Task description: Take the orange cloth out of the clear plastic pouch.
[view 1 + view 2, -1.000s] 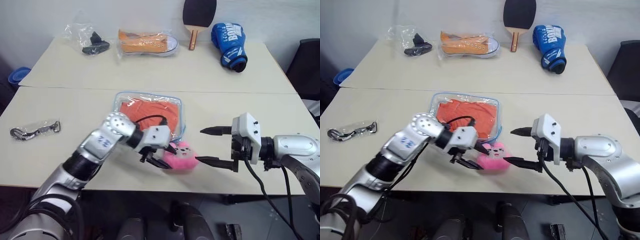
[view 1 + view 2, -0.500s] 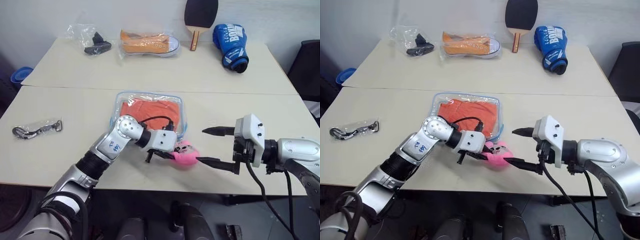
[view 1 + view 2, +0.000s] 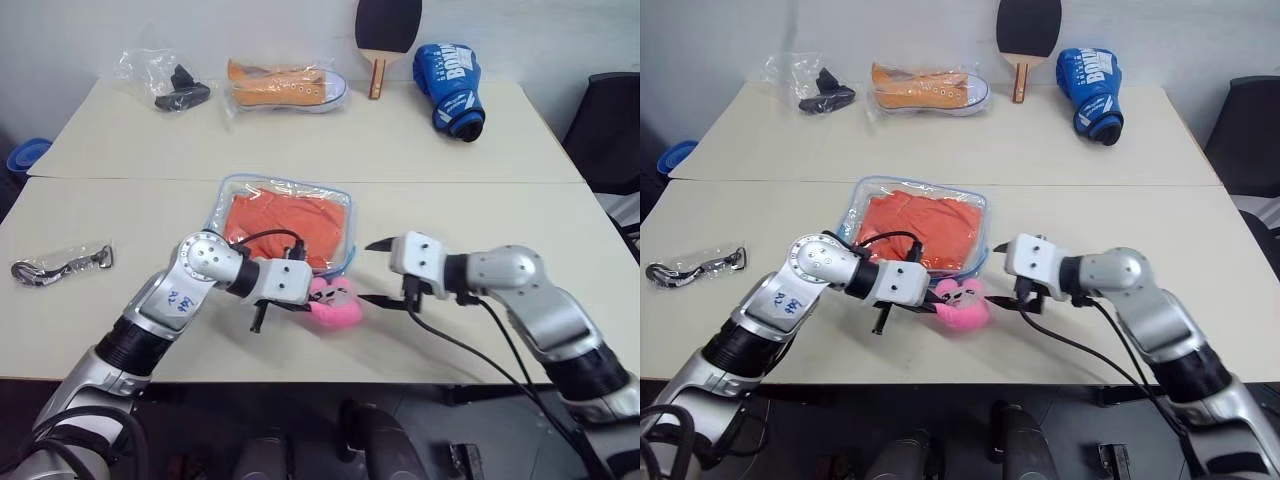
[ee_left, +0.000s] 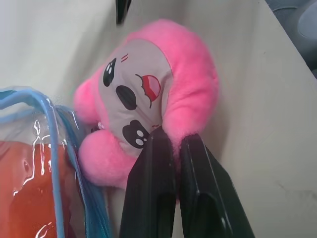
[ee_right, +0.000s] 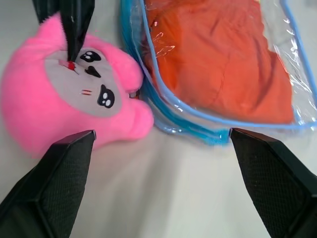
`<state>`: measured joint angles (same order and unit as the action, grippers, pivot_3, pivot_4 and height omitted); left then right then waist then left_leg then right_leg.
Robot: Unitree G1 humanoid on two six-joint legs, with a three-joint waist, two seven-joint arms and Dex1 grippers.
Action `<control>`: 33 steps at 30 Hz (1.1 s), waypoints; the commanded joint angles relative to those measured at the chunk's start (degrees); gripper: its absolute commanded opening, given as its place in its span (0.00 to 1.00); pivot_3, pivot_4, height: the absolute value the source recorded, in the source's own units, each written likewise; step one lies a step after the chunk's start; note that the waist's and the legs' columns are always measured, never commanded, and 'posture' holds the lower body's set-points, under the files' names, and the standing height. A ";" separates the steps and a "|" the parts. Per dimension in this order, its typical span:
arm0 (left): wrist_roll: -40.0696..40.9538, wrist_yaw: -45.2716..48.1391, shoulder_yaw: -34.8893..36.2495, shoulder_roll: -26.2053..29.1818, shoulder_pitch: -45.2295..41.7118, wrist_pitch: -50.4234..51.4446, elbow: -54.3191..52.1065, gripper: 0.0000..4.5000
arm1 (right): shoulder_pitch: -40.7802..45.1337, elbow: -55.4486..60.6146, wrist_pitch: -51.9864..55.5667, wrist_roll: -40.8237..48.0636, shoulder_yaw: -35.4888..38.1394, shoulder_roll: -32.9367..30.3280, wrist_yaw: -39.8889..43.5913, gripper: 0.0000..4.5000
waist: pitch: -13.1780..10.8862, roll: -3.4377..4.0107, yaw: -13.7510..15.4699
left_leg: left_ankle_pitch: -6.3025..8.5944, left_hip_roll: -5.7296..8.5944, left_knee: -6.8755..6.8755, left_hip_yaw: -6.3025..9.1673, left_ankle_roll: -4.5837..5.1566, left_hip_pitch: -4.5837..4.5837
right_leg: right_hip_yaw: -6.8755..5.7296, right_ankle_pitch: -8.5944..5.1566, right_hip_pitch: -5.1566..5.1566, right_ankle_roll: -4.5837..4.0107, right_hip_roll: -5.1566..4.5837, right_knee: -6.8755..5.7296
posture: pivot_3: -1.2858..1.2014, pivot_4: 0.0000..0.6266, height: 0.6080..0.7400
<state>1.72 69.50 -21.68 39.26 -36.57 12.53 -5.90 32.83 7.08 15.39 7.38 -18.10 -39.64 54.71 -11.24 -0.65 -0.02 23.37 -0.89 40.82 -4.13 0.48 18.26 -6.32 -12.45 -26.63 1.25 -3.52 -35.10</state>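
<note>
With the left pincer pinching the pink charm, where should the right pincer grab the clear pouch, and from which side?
Probably the near right corner of the clear pouch, on the blue zipper trim beside the pink charm. The pouch lies flat, so only that raised edge gives the fingers something to pinch. Come in low from the robot's right, where the open right pincer already faces it. The left pincer is shut on the charm.

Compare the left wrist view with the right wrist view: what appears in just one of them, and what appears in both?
Left wrist view: two black fingers shut on the pink plush charm. Right wrist view: two fingers spread wide apart, and far more of the orange cloth. Both: the charm, the clear plastic pouch with blue trim, and the table.
</note>
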 commanded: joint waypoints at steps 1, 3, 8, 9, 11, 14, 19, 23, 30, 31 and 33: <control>0.94 -0.60 2.29 0.88 1.03 2.01 -3.08 0.00 | 3.13 -4.62 -5.18 -3.80 -1.02 2.17 -0.17 1.00 | 0.00 0.00 0.08 | 0.01 0.00 0.04 0.02 0.01 0.03 | -0.02 0.00 0.00 0.00 -0.01 0.01 | 0.52 0.24 1.00; 1.44 -0.66 2.75 0.83 1.41 3.25 -4.31 0.00 | 4.89 -8.14 -8.26 -6.25 -2.05 3.71 -0.38 1.00 | 0.00 0.00 0.16 | 0.02 0.01 0.10 0.06 0.03 0.07 | -0.06 0.00 0.01 0.01 -0.04 0.01 | 0.52 0.24 1.00; 1.56 -0.77 2.91 1.06 1.99 4.37 -5.58 0.00 | 8.80 -16.26 -14.40 -10.11 -3.35 7.29 -0.50 0.96 | 0.00 0.00 -0.01 | 0.03 0.01 0.10 0.07 0.03 0.08 | -0.07 0.00 0.01 0.01 -0.03 0.01 | 0.52 0.24 1.00; 1.59 -0.78 2.93 1.09 2.06 4.48 -5.69 0.00 | 9.43 -17.34 -14.97 -10.26 -3.36 7.99 -0.41 0.92 | 0.00 0.01 -0.03 | 0.03 0.00 0.11 0.07 0.03 0.07 | -0.07 0.00 0.01 0.01 -0.03 0.00 | 0.52 0.24 1.00; 1.66 -0.83 2.94 1.16 2.26 4.77 -6.03 0.00 | 10.50 -19.31 -16.20 -10.82 -3.41 9.52 -0.68 0.81 | -0.01 0.01 -0.04 | 0.03 -0.01 0.11 0.07 0.03 0.07 | -0.07 0.00 0.01 0.01 -0.03 -0.01 | 0.52 0.24 1.00; 1.88 -0.81 2.88 1.28 2.55 5.25 -6.69 0.00 | 11.28 -21.79 -18.21 -12.37 -3.85 11.10 -1.20 0.59 | -0.01 0.02 -0.06 | 0.03 -0.02 0.10 0.08 0.03 0.07 | -0.07 0.00 0.00 0.00 -0.03 -0.01 | 0.52 0.24 1.00; 2.02 -0.77 2.61 1.17 2.22 5.70 -6.84 0.00 | 11.95 -24.69 -20.77 -13.98 -4.07 13.29 -1.17 0.37 | -0.01 0.02 -0.09 | 0.03 -0.02 0.11 0.08 0.03 0.07 | -0.07 0.00 0.01 0.00 -0.04 -0.01 | 0.52 0.24 1.00; 1.62 -0.92 2.51 1.17 2.04 5.19 -5.68 0.00 | 12.18 -25.31 -22.33 -13.89 -3.53 13.92 0.16 0.25 | -0.01 0.02 -0.09 | 0.03 -0.02 0.11 0.08 0.03 0.07 | -0.07 0.00 0.01 0.00 -0.04 -0.02 | 0.52 0.24 1.00; 1.64 -1.71 5.70 4.06 3.79 4.15 -1.77 0.00 | 12.13 -23.16 -23.62 -13.83 -2.22 11.59 1.86 0.01 | -0.02 0.03 -0.10 | 0.03 -0.02 0.11 0.09 0.03 0.07 | -0.07 0.00 0.01 0.00 -0.05 -0.02 | 0.52 0.24 1.00; 2.27 -1.51 7.23 5.21 4.33 4.32 -1.14 0.00 | 11.78 -22.52 -24.25 -13.77 -2.05 10.52 2.61 0.01 | -0.03 0.06 -0.16 | 0.03 -0.03 0.10 0.10 0.02 0.07 | -0.07 0.00 0.00 0.00 -0.04 -0.01 | 0.52 0.24 1.00; 3.70 -1.21 9.95 7.18 5.22 5.03 -0.15 0.00 | 11.13 -21.78 -25.96 -13.57 -1.82 8.47 3.98 0.01 | -0.04 0.06 -0.15 | 0.03 -0.05 0.10 0.11 0.02 0.07 | -0.08 0.00 -0.01 -0.01 -0.04 -0.02 | 0.52 0.24 1.00</control>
<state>4.60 68.39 -15.79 44.15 -32.04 16.86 -7.50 44.07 -17.48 -8.34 -6.84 -22.12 -29.36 57.32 -11.28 -0.59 -0.17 23.40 -0.94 40.92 -4.01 0.50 18.33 -6.41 -12.45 -26.64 1.23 -3.56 -35.11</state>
